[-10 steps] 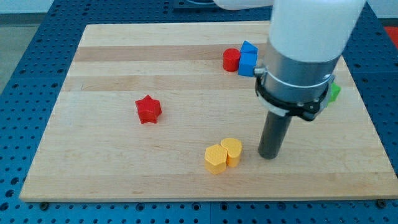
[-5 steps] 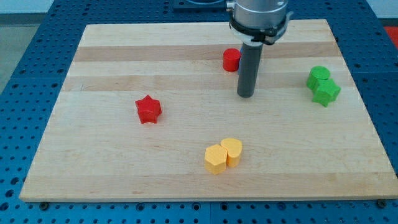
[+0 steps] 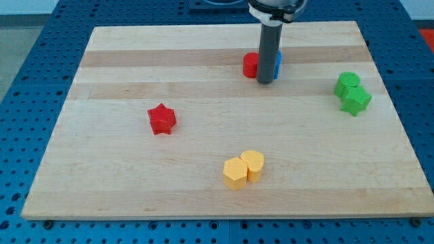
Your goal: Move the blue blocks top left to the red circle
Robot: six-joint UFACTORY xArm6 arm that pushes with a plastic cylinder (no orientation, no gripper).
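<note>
The red circle block [image 3: 251,65] sits near the view's top, right of centre. The blue blocks [image 3: 278,62] stand just to its right, mostly hidden behind my rod, so only a thin blue edge shows. My tip [image 3: 265,82] rests on the board just below the blue blocks and at the red circle's lower right, close to both.
A red star [image 3: 162,118] lies left of centre. Two yellow blocks [image 3: 243,169] sit together near the view's bottom. Two green blocks [image 3: 352,93] sit together at the view's right. The wooden board [image 3: 135,183] lies on a blue perforated table.
My tip has moved from the lower right, beside the yellow blocks, up towards the view's top, and now stands just below the blue blocks. The green blocks have come into full view.
</note>
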